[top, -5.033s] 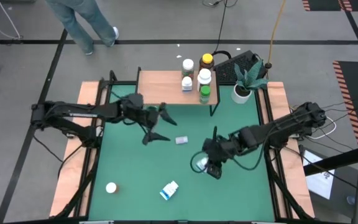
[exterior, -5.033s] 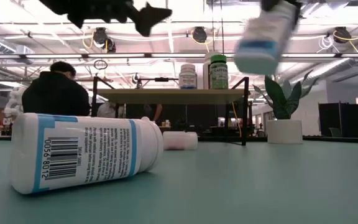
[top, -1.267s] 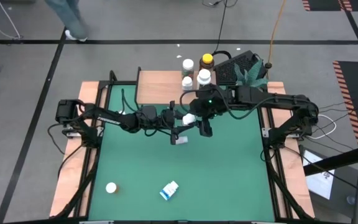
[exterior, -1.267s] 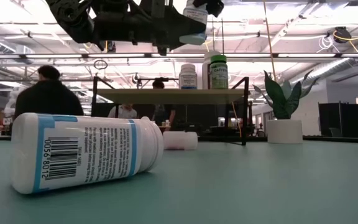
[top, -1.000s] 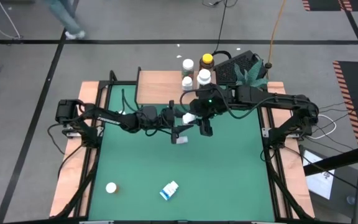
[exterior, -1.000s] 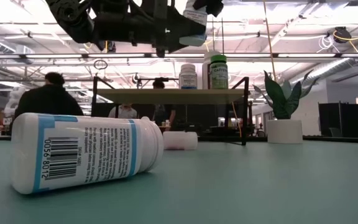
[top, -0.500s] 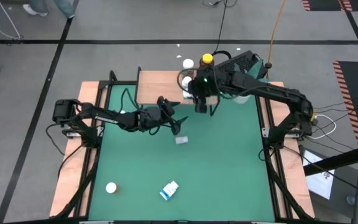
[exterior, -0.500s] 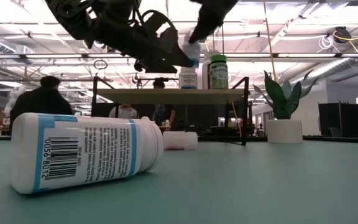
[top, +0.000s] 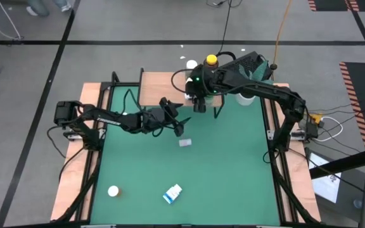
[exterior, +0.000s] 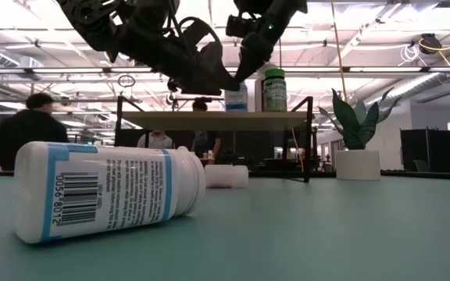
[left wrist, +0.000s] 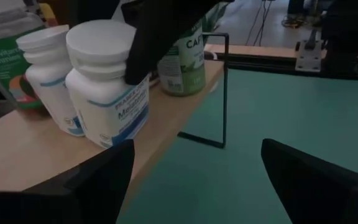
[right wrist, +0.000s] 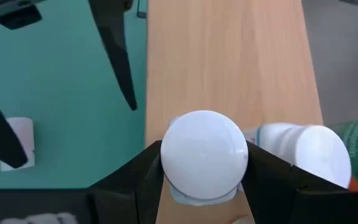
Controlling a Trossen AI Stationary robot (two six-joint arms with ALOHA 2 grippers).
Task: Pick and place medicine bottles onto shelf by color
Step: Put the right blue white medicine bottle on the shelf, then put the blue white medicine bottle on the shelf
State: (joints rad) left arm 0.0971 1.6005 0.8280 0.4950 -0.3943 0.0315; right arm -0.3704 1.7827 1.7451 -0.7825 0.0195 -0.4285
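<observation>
My right gripper (right wrist: 204, 155) is shut on a white-capped, blue-labelled medicine bottle (left wrist: 107, 93) over the near edge of the light-wood shelf (top: 163, 88). Beside it on the board stand another blue-labelled white bottle (left wrist: 45, 74) and a green one (left wrist: 185, 62); an amber, yellow-capped one (top: 211, 60) stands farther back. My left gripper (top: 177, 120) is open over the green table, just in front of the shelf, touching nothing. A small bottle (top: 185, 143), a blue-labelled bottle (top: 173, 193) and a white one (top: 113, 190) are on the table. My right gripper pinches the bottle by its white cap (right wrist: 173, 155) between its two fingers (right wrist: 135, 180), coming from above and slanting down. The bottle stays upright, its base (left wrist: 114, 140) at the shelf board; whether it rests on the board or hangs just over it, I cannot tell.
A white plant pot (top: 246, 95) stands at the shelf's right end. The shelf's thin black leg (left wrist: 224, 93) reaches down to the table. The shelf's left half (right wrist: 229, 62) is bare wood. A person sits in the room beyond the table.
My right gripper has carried the white bottle toward the table's far edge and down onto the shelf's near edge. My left gripper has tipped toward level, staying just in front of the shelf.
</observation>
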